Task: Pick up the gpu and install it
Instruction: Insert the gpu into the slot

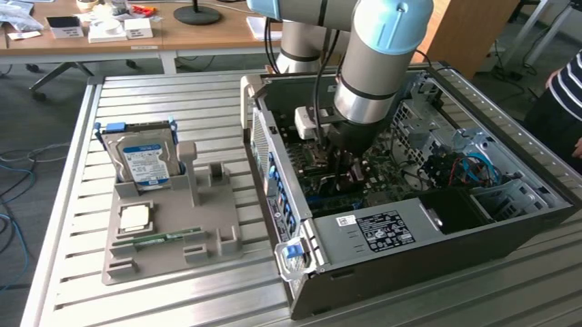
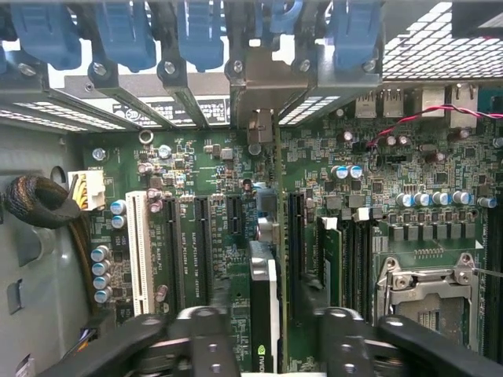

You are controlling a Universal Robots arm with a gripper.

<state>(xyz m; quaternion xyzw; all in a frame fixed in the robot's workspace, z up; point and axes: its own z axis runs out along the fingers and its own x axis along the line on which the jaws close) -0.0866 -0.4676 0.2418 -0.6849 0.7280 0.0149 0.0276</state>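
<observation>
Gripper straddles the gpu, fingers parted just clear of the card (apparently slotted upright into the motherboard); full seating warrants verification.

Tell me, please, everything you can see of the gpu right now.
The gpu stands on edge among the green motherboard's slots inside the open computer case. Seen edge-on, it is a thin dark card with a pale side strip. It sits between the gripper's black fingers, which stand slightly apart from it.
</observation>
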